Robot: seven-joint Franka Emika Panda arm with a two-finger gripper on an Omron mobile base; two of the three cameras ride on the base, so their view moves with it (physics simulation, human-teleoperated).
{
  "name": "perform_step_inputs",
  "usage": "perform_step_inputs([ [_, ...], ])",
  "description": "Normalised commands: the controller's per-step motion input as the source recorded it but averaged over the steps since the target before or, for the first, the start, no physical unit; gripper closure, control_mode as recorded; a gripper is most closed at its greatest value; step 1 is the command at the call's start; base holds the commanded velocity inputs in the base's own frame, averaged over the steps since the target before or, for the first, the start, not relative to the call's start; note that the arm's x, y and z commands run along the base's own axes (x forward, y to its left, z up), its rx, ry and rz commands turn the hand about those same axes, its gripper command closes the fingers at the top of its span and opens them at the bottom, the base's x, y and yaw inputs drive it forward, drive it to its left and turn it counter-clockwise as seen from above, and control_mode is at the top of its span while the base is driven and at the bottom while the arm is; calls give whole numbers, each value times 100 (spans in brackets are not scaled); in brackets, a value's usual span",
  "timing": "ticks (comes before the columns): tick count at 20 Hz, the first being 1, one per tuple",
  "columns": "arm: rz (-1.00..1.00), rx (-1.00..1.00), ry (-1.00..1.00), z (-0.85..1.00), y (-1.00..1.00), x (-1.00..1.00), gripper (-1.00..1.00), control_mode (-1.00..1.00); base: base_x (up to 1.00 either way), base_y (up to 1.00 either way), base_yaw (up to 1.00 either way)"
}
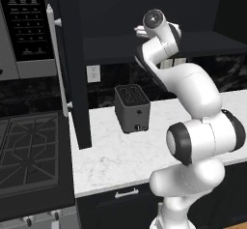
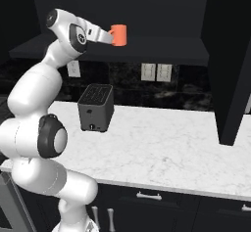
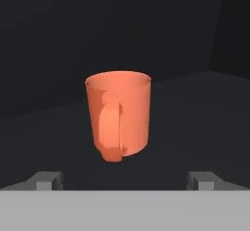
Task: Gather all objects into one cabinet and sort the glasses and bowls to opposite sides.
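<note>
One coral-orange mug (image 3: pixel 118 115) stands upright on cabinet shelf (image 2: pixel 162 50), jaws spread apart.

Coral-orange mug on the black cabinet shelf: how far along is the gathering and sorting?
Done: the coral-orange mug with handle stands upright on the dark cabinet shelf. In hand: nothing; the open gripper faces the mug's handle, fingertips apart from it. Left: other cups and the wooden bowl aren't visible, so sorting can't be judged.

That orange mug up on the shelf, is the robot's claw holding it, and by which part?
Nothing is held. The gripper is open, its fingertips short of the coral-orange mug, which stands on the cabinet shelf, handle toward the hand.
</note>
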Motion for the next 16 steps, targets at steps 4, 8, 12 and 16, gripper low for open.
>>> perform_step_inputs([
  [4,-6,0,0,-11,-9,17,-100,-100,0,0,0],
  [8,-3,0,0,-9,0,23,-100,-100,0,0,0],
  [12,-2,0,0,-6,0,28,-100,-100,0,0,0],
  [16,0,0,0,-4,0,31,-100,-100,0,0,0],
])
